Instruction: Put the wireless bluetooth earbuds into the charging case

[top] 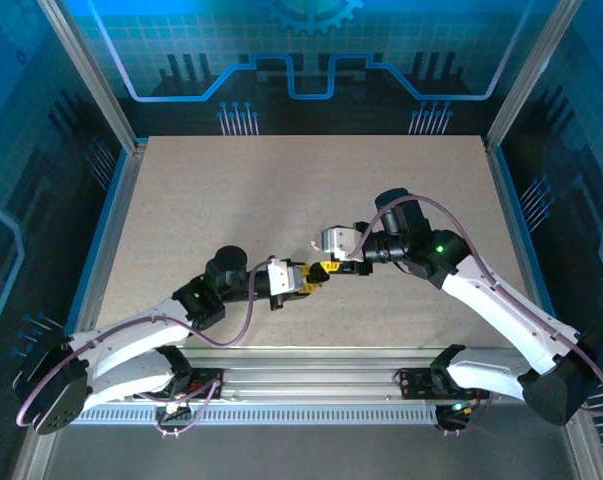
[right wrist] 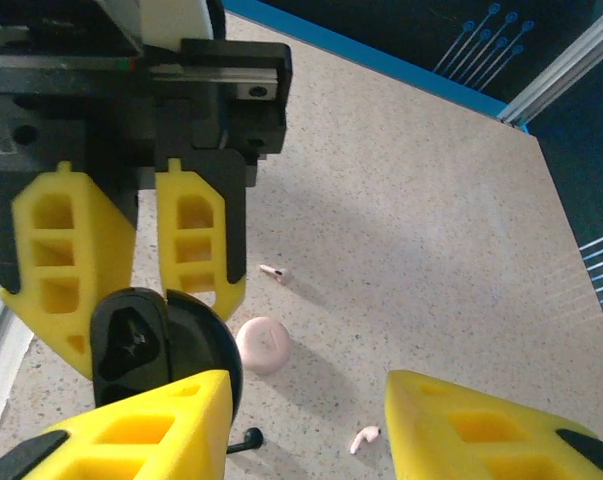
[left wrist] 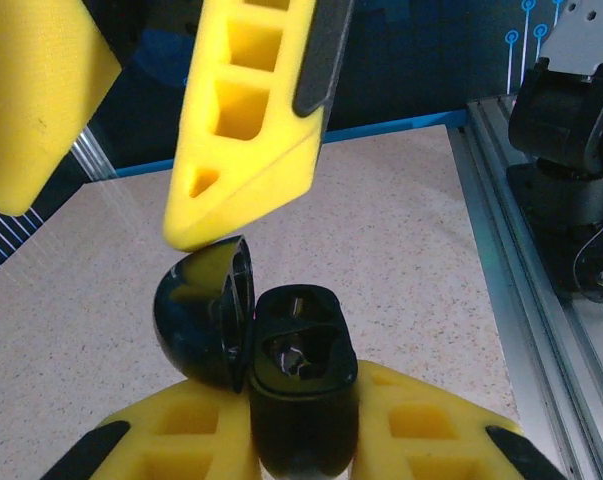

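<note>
My left gripper (left wrist: pixel 301 455) is shut on a black charging case (left wrist: pixel 299 360), held upright with its lid (left wrist: pixel 196 315) swung open to the left. Seen from the right wrist, that case (right wrist: pixel 131 335) sits between the left gripper's fingers (right wrist: pixel 196 240). My right gripper (right wrist: pixel 301 425) is open, with one fingertip (left wrist: pixel 196 230) touching the top of the open lid. On the table below lie a pale pink round case (right wrist: pixel 263 344), two pinkish earbuds (right wrist: pixel 273 272) (right wrist: pixel 364 438) and a black earbud (right wrist: pixel 243 438). From above, the two grippers (top: pixel 306 280) (top: pixel 331 267) meet mid-table.
The tan speckled tabletop (top: pixel 311 190) has an aluminium rail (top: pixel 311 362) along its near edge and blue walls around it. The right arm's base (left wrist: pixel 571 150) stands close by on the right of the left wrist view.
</note>
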{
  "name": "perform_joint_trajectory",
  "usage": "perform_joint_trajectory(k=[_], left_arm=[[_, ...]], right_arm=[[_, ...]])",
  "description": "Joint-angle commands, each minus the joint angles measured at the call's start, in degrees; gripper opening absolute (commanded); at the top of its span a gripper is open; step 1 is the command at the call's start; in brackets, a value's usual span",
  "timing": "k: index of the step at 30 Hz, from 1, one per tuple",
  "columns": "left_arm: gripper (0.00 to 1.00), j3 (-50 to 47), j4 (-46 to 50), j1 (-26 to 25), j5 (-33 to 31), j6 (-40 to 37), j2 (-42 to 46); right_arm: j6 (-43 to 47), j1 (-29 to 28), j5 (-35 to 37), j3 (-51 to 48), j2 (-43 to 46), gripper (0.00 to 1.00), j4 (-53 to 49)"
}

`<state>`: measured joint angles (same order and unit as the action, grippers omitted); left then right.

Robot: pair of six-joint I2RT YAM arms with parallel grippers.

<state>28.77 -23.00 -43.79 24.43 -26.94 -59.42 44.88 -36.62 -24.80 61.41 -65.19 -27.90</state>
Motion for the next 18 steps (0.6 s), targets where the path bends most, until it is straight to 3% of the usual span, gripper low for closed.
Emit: perform_joint_trajectory(k=[1,9,18], left_arm=[[0.21,-0.72,-2.53,-0.47,1.89,0.47,1.32],[0.21,-1.50,-4.01,0.05,-2.79,4.66,0.97],[0.20,-9.62,-13.19,3.55,-10.06,16.29,4.18]], right_arm=[[-1.77,0.67,1.57,0.03,0.17,0.44,1.92],[-6.67,0.77,2.34,-0.67,2.85,0.45,5.51],[-26.48,1.66,12.70,0.57,2.52,0.50,2.83]])
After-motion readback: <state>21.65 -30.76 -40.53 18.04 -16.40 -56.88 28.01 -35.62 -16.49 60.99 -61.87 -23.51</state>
